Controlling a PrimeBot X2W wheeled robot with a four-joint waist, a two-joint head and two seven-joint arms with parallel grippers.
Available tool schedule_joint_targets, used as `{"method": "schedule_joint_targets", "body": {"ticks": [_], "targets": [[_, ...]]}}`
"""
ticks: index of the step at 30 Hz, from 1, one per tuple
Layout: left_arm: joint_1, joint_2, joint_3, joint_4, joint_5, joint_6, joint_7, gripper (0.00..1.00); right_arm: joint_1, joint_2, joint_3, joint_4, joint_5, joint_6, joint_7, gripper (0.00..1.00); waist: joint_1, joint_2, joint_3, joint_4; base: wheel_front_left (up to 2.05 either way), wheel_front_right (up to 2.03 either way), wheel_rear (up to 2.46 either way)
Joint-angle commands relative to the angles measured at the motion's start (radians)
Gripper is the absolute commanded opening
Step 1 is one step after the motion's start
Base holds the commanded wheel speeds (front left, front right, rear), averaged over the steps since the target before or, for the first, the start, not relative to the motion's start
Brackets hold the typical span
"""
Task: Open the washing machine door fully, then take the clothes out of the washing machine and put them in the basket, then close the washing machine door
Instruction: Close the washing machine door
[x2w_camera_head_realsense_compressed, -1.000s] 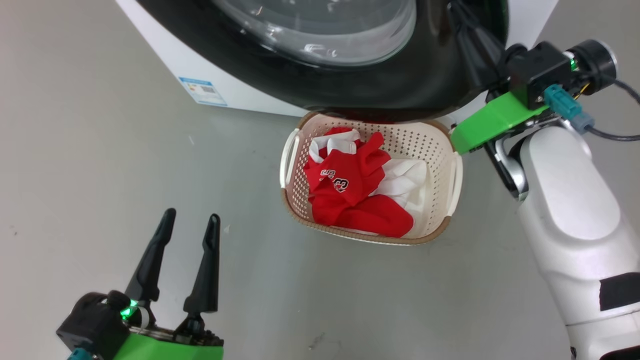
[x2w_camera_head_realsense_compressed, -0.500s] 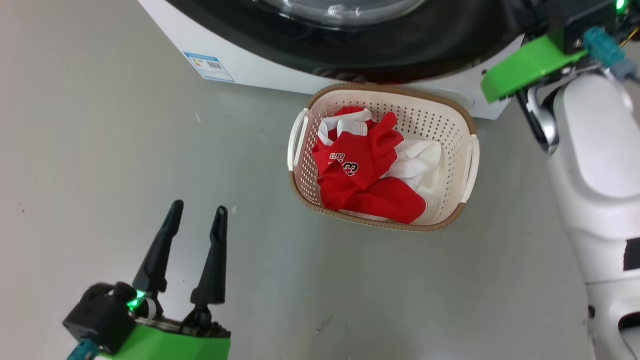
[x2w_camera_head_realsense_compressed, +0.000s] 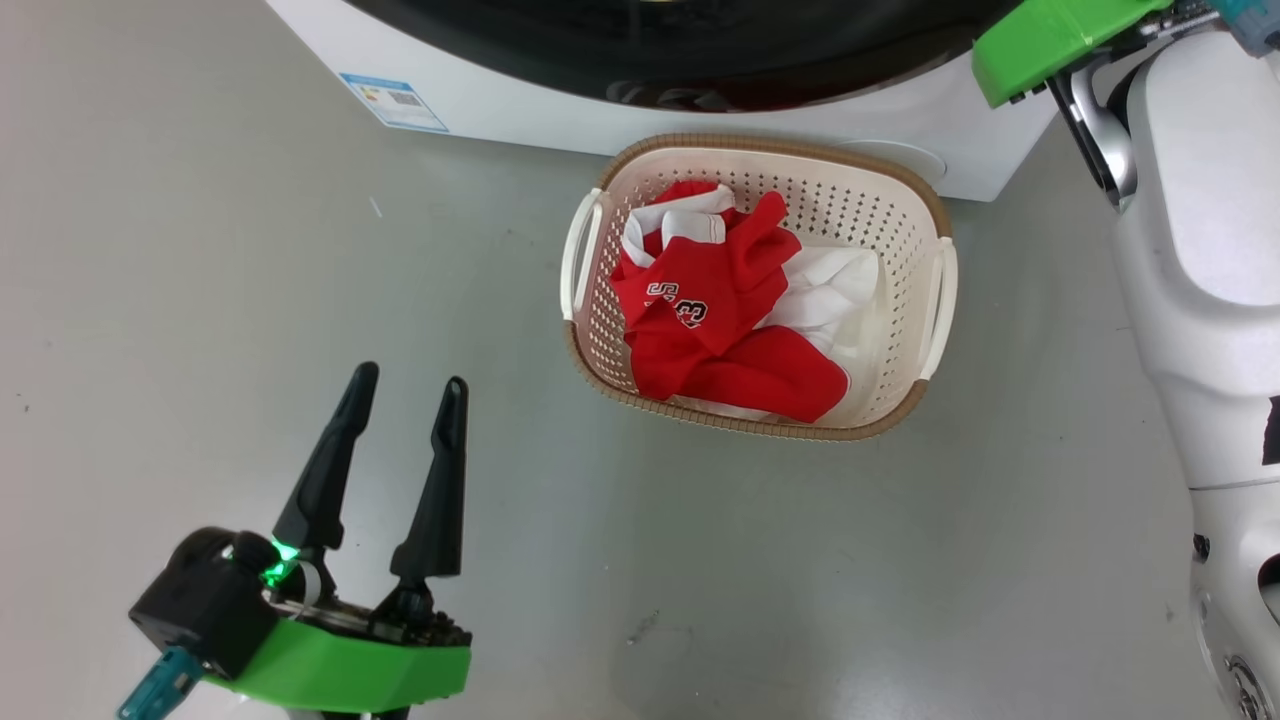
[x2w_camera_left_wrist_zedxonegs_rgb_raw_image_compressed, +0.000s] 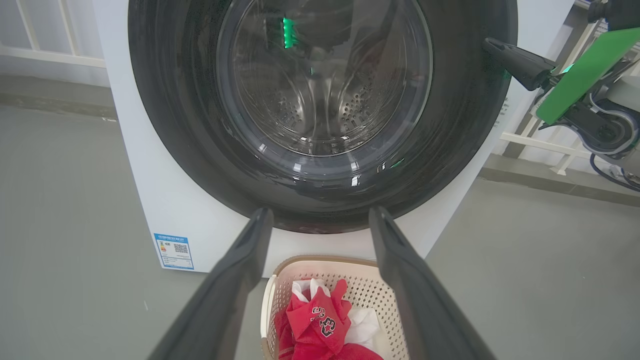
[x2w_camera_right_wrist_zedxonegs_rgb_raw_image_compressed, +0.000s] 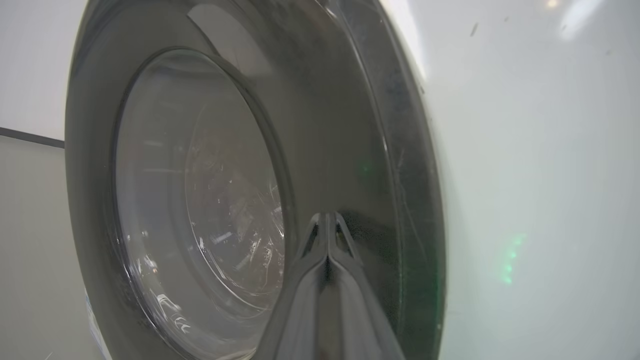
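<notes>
As red-white clothes (x2w_camera_head_realsense_compressed: 720, 320) lie in basket (x2w_camera_head_realsense_compressed: 760, 428) | left end effector (x2w_camera_head_realsense_compressed: 410, 382) spread | right end effector (x2w_camera_right_wrist_zedxonegs_rgb_raw_image_compressed: 326, 216) clenched

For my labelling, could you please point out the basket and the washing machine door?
basket (x2w_camera_head_realsense_compressed: 770, 142), head view, its brown rim
washing machine door (x2w_camera_left_wrist_zedxonegs_rgb_raw_image_compressed: 172, 115), left wrist view, its black rim

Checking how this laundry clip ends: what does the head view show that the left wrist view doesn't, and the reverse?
Head view: the whole basket seen from above, and the left gripper with its fingers spread over the floor.
Left wrist view: the door face-on, apparently shut, the steel drum behind its glass, and the right gripper, fingers together at the door's rim.
Both: red and white clothes in the basket, the washing machine and its blue label.
</notes>
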Motion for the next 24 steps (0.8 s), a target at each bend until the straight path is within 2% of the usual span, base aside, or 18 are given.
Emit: {"method": "schedule_joint_targets", "body": {"ticks": [1, 13, 14, 15, 16, 17, 24], "targets": [[-0.016, 0.025, 0.028, -0.018, -0.003, -0.006, -0.009, 1.0, -0.044, 0.01, -0.011, -0.015, -0.007, -0.01, 0.003, 0.0, 0.0, -0.0001, 0.003, -0.004, 0.0, 0.0, 0.0], [-0.02, 0.032, 0.038, -0.004, -0.014, -0.006, -0.009, 1.0, 0.028, 0.04, -0.018, -0.041, 0.057, -0.01, 0.003, 0.0, 0.0, -0.0001, -0.034, -0.041, 0.0, 0.0, 0.0], [-0.02, 0.034, 0.038, -0.003, -0.016, -0.006, -0.009, 1.0, 0.044, 0.042, -0.011, -0.046, 0.066, -0.01, 0.003, 0.21, 0.0, -0.0001, -0.04, -0.047, 0.0, 0.0, 0.0], [-0.019, 0.035, 0.038, 0.0, -0.019, -0.006, -0.009, 1.0, 0.06, 0.044, -0.005, -0.053, 0.077, -0.01, 0.003, 0.46, 0.0, -0.0001, -0.047, -0.053, 0.0, 0.0, 0.0], [-0.018, 0.035, 0.042, 0.003, -0.02, -0.006, -0.009, 1.0, 0.077, 0.046, 0.002, -0.062, 0.086, -0.01, 0.003, 0.85, 0.0, -0.0001, -0.053, -0.06, 0.0, 0.0, 0.0], [-0.018, 0.035, 0.046, 0.006, -0.021, -0.006, -0.009, 1.0, 0.095, 0.048, 0.009, -0.071, 0.092, -0.01, 0.003, 1.0, 0.0, -0.0001, -0.059, -0.068, 0.0, 0.0, 0.0], [-0.015, 0.03, 0.063, 0.017, -0.03, -0.006, -0.009, 1.0, 0.233, 0.054, 0.051, -0.13, 0.137, -0.01, 0.003, 1.0, 0.0, -0.0001, -0.113, -0.132, 0.0, 0.0, 0.0]]}}
